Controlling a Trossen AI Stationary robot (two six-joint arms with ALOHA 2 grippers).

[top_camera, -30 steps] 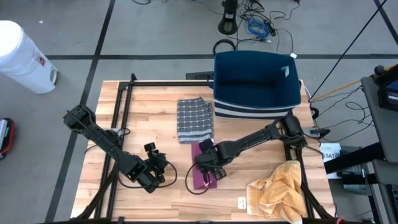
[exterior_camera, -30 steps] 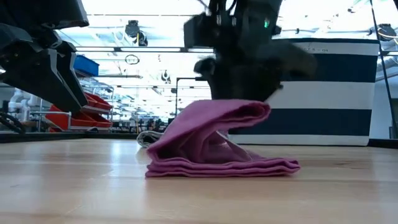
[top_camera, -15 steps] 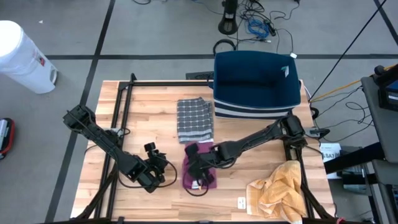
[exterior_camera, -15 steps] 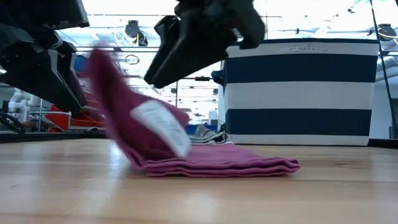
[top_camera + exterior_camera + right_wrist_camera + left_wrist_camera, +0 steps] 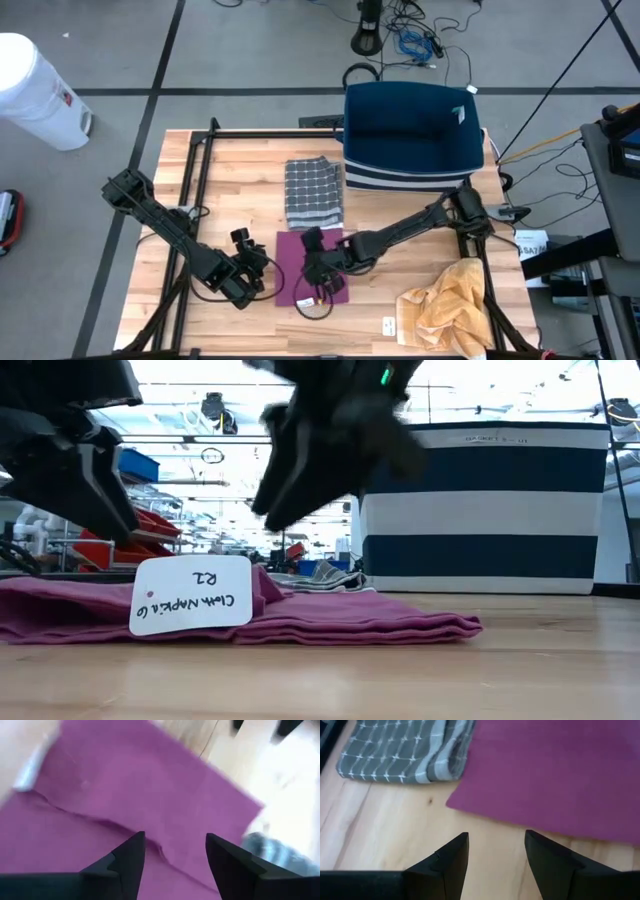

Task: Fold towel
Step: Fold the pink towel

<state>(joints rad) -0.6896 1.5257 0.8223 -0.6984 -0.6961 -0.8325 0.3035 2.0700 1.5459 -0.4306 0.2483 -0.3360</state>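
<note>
Magenta towel [image 5: 312, 270] lay part-unfolded flat on the table [image 5: 240, 200] just in front of the grey checked cloth [image 5: 313, 190], right gripper [image 5: 318, 272] spread empty above it, left gripper [image 5: 243, 272] spread beside, likely staging the fold.

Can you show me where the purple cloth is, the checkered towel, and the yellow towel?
purple cloth [image 5: 300, 272]: high view, on its flat bare left part.
checkered towel [image 5: 313, 190]: high view, middle of the folded grey stack.
yellow towel [image 5: 447, 305]: high view, middle of the crumpled heap.

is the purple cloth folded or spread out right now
Partly spread: the purple cloth lies flat, one half opened out single-layer toward the left gripper, stacked layers at its other side.
</note>
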